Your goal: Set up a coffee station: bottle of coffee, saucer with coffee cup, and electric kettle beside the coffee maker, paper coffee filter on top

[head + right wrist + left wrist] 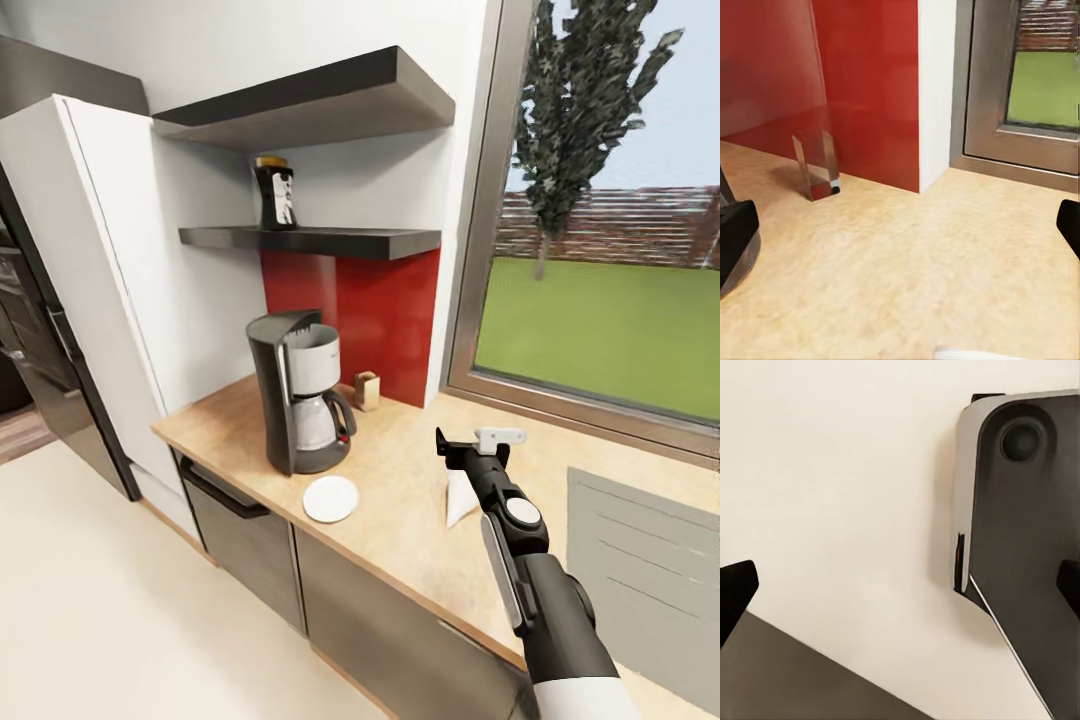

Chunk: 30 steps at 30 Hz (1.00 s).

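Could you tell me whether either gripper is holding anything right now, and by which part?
Nothing is held: the right gripper hangs open above the paper coffee filter, and the left gripper is open too.

Even, bright daylight fills the head view, coming from the window (pixel 600 300) at three o'clock. Shadows are faint: a soft one under the lower shelf (pixel 310 240) and a pale one beside the coffee maker (pixel 298 390) on the surface (pixel 400 500). No glare shows. Straight edges bow slightly toward the frame's rim. The render is soft, with blurred fine detail. The red wall panel (pixel 862 82) carries a dull sheen in the right wrist view.
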### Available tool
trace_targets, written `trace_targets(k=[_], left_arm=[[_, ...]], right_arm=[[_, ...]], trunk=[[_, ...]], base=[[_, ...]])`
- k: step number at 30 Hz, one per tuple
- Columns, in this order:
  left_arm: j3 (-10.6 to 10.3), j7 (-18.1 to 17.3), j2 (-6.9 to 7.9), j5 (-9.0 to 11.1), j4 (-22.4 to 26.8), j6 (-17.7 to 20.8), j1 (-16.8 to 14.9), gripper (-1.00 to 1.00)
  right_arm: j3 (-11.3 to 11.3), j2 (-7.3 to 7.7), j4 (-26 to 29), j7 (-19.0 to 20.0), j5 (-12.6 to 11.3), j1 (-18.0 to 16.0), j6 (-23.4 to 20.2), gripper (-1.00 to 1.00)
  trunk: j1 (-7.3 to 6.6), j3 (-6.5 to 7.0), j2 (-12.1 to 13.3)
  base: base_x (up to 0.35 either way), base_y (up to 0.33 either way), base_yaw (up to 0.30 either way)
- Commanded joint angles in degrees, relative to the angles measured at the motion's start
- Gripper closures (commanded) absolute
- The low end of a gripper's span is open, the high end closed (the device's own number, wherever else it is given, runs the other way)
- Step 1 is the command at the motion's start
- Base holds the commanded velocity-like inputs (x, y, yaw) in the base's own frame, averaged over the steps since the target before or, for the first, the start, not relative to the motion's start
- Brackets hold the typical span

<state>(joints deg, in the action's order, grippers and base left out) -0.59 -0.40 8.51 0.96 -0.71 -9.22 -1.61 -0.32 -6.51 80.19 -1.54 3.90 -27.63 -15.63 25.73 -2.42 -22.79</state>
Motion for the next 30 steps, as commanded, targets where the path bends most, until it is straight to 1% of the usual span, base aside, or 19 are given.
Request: trace_targets(k=[1, 10, 30], left_arm=[[-0.09, -0.04, 0.01, 0.1, -0.08, -0.22, -0.06, -1.0], [-0.11, -0.04, 0.01, 0.1, -0.08, -0.27, 0.03, -1.0], [-0.12, -0.04, 0.33, 0.08, -0.34, -0.19, 0.3, -1.0]], right_arm=[[-0.03, -0.04, 0.08, -0.04, 0.41, -0.06, -0.36, -1.0], [-0.03, -0.03, 0.14, -0.04, 0.41, -0.06, -0.37, -1.0], [-0.03, -0.06, 0.14, -0.04, 0.41, -0.06, -0.37, -1.0]], trunk=[[0.05, -0.13, -0.13], [0.05, -0.13, -0.13], [0.05, -0.13, -0.13]], base=[[0.171, 0.097, -0.179], [0.165, 0.15, -0.262], [0.008, 0.007, -0.292]])
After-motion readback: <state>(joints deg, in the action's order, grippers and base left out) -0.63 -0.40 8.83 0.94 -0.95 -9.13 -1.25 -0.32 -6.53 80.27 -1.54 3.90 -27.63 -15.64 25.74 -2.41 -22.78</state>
